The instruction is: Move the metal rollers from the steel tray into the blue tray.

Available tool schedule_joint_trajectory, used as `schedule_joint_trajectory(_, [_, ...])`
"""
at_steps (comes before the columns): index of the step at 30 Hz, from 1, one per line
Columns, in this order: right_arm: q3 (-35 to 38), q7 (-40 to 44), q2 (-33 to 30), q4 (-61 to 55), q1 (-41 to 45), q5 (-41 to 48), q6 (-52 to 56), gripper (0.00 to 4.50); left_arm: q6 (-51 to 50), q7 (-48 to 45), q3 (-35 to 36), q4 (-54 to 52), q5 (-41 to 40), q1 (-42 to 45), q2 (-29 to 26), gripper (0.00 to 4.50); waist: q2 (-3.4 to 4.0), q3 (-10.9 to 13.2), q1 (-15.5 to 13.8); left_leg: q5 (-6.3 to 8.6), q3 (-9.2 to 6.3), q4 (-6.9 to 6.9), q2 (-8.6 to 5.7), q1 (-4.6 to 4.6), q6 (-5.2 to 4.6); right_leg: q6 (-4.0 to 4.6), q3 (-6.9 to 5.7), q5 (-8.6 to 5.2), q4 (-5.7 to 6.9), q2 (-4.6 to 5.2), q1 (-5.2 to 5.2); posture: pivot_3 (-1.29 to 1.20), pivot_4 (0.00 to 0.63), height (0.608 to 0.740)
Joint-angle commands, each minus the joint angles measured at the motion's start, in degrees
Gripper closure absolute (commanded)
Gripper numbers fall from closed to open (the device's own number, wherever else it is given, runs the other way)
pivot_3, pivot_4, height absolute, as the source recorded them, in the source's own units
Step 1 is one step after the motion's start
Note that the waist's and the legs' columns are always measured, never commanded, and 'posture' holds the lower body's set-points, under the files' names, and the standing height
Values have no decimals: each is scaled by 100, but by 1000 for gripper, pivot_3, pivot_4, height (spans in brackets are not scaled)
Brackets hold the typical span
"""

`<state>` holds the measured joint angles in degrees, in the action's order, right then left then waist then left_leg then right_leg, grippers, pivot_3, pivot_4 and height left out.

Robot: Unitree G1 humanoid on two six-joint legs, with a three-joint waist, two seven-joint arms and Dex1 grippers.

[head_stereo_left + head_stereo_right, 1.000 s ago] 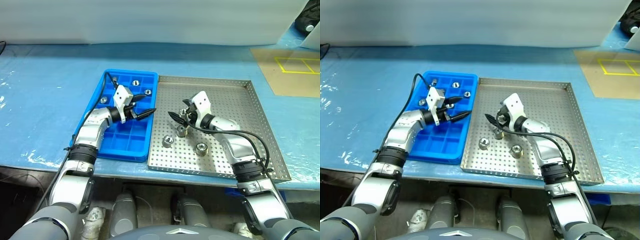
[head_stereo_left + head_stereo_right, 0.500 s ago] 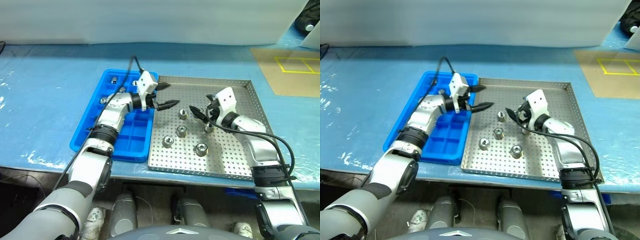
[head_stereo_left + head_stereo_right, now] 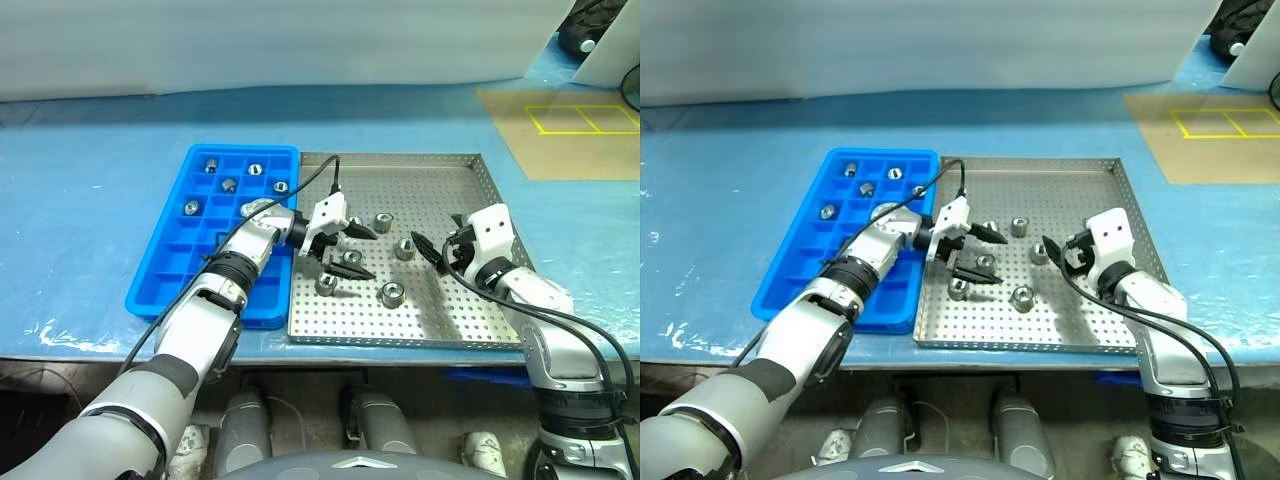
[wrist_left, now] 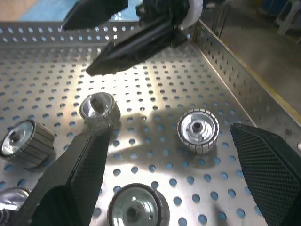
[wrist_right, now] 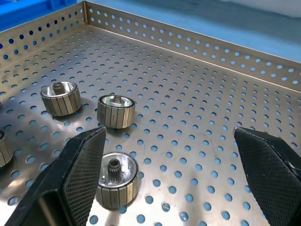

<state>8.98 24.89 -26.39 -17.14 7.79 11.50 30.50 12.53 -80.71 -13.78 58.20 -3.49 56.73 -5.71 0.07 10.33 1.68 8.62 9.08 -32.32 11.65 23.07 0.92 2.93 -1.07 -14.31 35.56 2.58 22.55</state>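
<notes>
Several metal rollers lie on the steel tray (image 3: 450,190), among them one at the back (image 3: 382,222), one in the middle (image 3: 404,248) and one at the front (image 3: 391,294). More rollers (image 3: 229,184) sit in the far compartments of the blue tray (image 3: 165,280), left of the steel tray. My left gripper (image 3: 365,255) reaches sideways over the steel tray, open, with a roller (image 3: 350,258) low between its fingers (image 4: 70,188), untouched. My right gripper (image 3: 432,245) hovers open just right of the middle roller. In the right wrist view, four rollers (image 5: 116,111) lie ahead of it.
Both trays rest on a blue table (image 3: 90,170) covered in plastic film. A brown mat with yellow lines (image 3: 570,140) lies at the far right. The steel tray's right half is bare perforated metal.
My left gripper has swung right, from over the blue tray to over the steel tray's rollers. My right gripper has drawn back to the right. Both stayed open. The camera has shifted too.
</notes>
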Motion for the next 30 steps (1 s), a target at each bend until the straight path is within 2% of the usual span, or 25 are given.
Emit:
schedule_joint_trajectory(1, [171, -119, -2, -363, -60, 81, 17, 41, 580, 509, -191, 444, 504, 290, 52, 225, 0, 0, 4, 2, 0, -3, 0, -3, -2, -1, 0, 0, -2, 1, -6, -541, 150, 740])
schedule_joint_trajectory(4, [181, -160, -26, -413, -108, 89, 46, 41, 771, 983, -235, 798, 782, 403, 173, 225, 1, 0, 18, 7, 1, -4, -2, -9, -10, -4, -1, 2, -14, 4, -19, -551, 150, 740])
schedule_joint_trajectory(9, [182, -206, -37, -489, -169, 95, 91, 41, 907, 1274, -187, 1047, 986, 499, 309, 225, 0, 0, 54, 15, 3, -5, -8, -3, -26, -5, -1, 3, -26, 11, -21, -559, 150, 740])
schedule_joint_trajectory(15, [133, -253, -29, -564, -292, 47, 111, 41, 752, 1346, -428, 1260, 1431, 489, 303, 225, 2, -1, 82, 15, 4, -6, -6, -6, -27, -6, -1, 3, -26, 10, -22, -567, 150, 740])
schedule_joint_trajectory(22, [91, -309, -28, -516, -241, 33, 90, 41, 653, 1205, -409, 1312, 1578, 441, 183, 225, 3, -2, 96, 16, 12, -5, -4, -41, -26, -6, 3, 3, -26, 10, -46, -557, 150, 740])
schedule_joint_trajectory(23, [81, -312, -27, -502, -234, 26, 81, 0, 676, 1089, -359, 1297, 1515, 427, 172, 607, 3, -2, 97, 16, 13, -5, -4, -44, -26, -6, 4, 3, -26, 10, -48, -555, 150, 740])
schedule_joint_trajectory(25, [63, -310, -30, -481, -213, 17, 71, 0, 784, 993, -324, 1260, 1476, 399, 145, 1089, 4, -2, 108, 16, 20, -2, -4, -51, -26, -6, 10, 3, -26, 10, -49, -552, 150, 740])
schedule_joint_trajectory(28, [58, -305, -30, -440, -157, 19, 65, 0, 709, 1379, -326, 1291, 1571, 431, 175, 2078, 4, -3, 138, 16, 28, 1, -4, -59, -26, -6, 18, 3, -26, 10, -51, -550, 150, 740])
schedule_joint_trajectory(30, [48, -300, -28, -419, -138, 13, 54, 0, 765, 1310, -276, 1284, 1523, 436, 171, 2078, 4, -2, 164, 17, 30, -2, -8, -64, -25, -10, 22, 6, -26, 12, -56, -545, 150, 740])
